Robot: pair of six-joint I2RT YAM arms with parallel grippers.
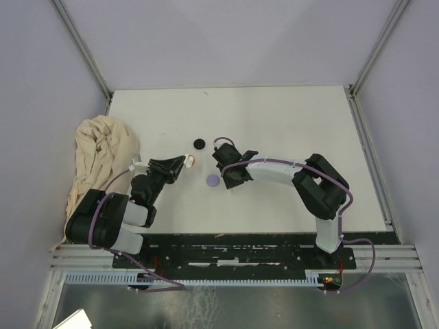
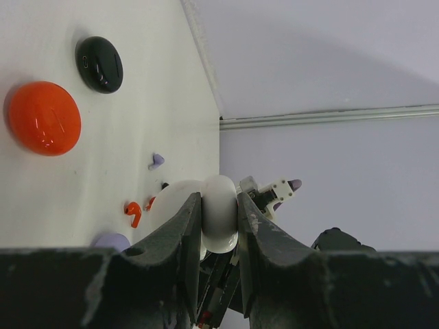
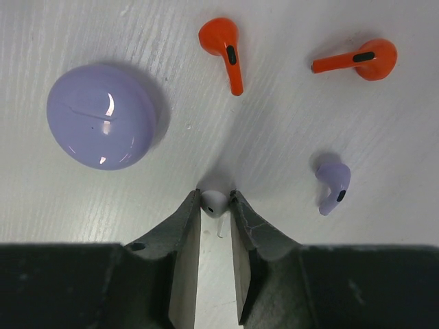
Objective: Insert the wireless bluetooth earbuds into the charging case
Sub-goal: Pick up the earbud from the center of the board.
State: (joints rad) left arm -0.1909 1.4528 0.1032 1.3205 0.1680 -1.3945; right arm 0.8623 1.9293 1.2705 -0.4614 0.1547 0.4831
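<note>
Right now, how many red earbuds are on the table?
2. In the right wrist view, one red earbud lies right of the lilac case, the other farther right, both beyond the right gripper, which pinches a white earbud. Others may be hidden.

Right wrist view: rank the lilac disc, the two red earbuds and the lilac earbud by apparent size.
1. lilac disc, clearly largest.
2. red earbuds, the two look alike.
3. lilac earbud, smallest.
</note>
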